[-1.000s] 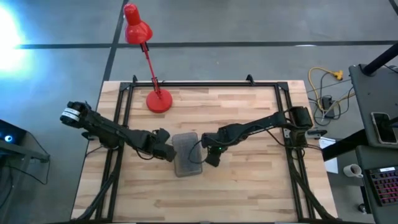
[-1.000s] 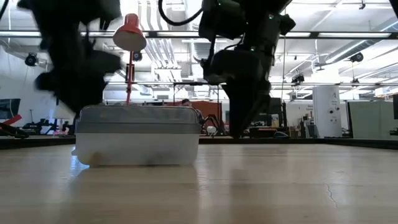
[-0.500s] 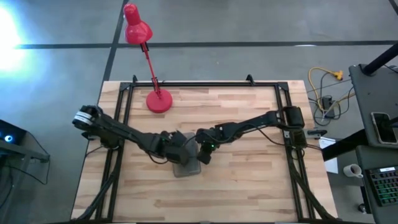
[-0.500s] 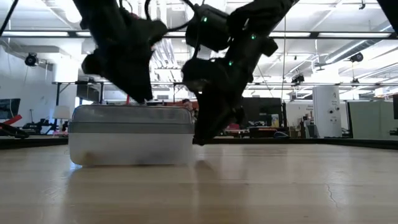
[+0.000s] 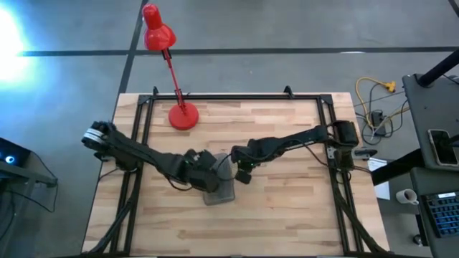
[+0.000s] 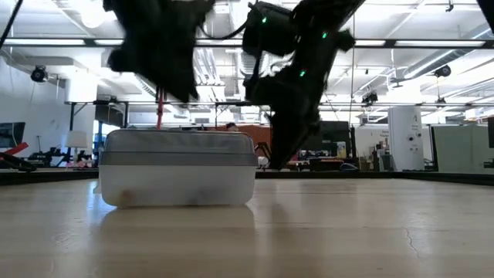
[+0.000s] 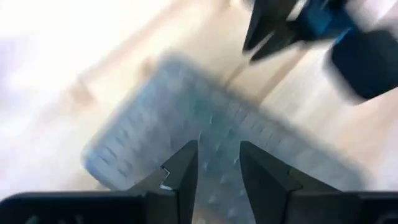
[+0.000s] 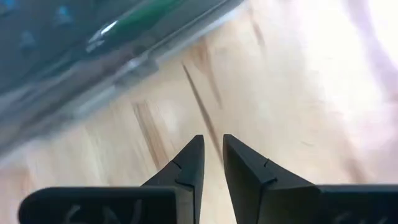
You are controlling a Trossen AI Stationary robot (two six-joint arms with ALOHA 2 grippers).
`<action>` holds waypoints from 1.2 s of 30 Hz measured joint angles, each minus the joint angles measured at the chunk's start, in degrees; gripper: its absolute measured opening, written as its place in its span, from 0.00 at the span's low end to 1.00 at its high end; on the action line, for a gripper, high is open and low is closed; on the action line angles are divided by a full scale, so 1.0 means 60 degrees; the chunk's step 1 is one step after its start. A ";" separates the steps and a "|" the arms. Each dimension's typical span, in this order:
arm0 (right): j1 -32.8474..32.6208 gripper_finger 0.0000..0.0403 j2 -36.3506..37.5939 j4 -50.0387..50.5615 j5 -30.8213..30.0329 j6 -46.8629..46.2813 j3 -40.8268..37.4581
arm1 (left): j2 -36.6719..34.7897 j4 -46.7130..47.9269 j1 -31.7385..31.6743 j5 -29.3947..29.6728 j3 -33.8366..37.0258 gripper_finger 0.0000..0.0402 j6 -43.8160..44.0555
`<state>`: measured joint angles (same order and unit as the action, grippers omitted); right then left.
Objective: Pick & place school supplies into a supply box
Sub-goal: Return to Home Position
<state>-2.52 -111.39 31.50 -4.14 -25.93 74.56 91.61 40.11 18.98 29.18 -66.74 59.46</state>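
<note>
The supply box (image 5: 222,188), a translucent case with a grey gridded lid (image 7: 186,124), lies on the wooden table near its middle, lid up. Through its wall a green marker (image 8: 140,22) shows inside; other school supplies are hidden. My left gripper (image 7: 217,167) hangs open above the lid, clear of it in the low view (image 6: 179,91). My right gripper (image 8: 212,149) stands over bare wood just right of the box (image 6: 177,170), pointing down, with only a narrow gap between its fingers and nothing in it (image 6: 278,161).
A red desk lamp stands on its base (image 5: 183,116) at the table's far left, its head (image 5: 158,34) reaching past the far edge. Black frame rails (image 5: 143,122) run along the table's sides. Bare wood lies near and to the right of the box.
My left gripper has risen from beside the box's left end and gone right, over the lid. My right gripper went left up to the box's right end, then drew back to the right. The box has slid a little toward the right.
</note>
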 joint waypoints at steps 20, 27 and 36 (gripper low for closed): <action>-0.0397 0.13 0.9331 0.2873 -0.2665 -0.0574 -0.0594 | -0.5301 -0.2037 -0.0030 -0.0262 0.2008 0.26 -0.0282; -0.0586 0.13 1.1839 0.1993 -0.1645 -0.0298 -0.1462 | -0.6105 -0.9898 0.0263 -0.2504 0.5053 0.26 -0.3788; -0.0005 0.13 1.2542 -0.0200 0.0393 -0.0158 -0.4378 | -0.5525 -1.4587 -0.1299 -0.4632 0.7424 0.26 -0.5149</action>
<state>-2.56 -36.14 30.30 -1.79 -26.88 48.30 58.46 -47.41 11.18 1.39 -22.19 28.57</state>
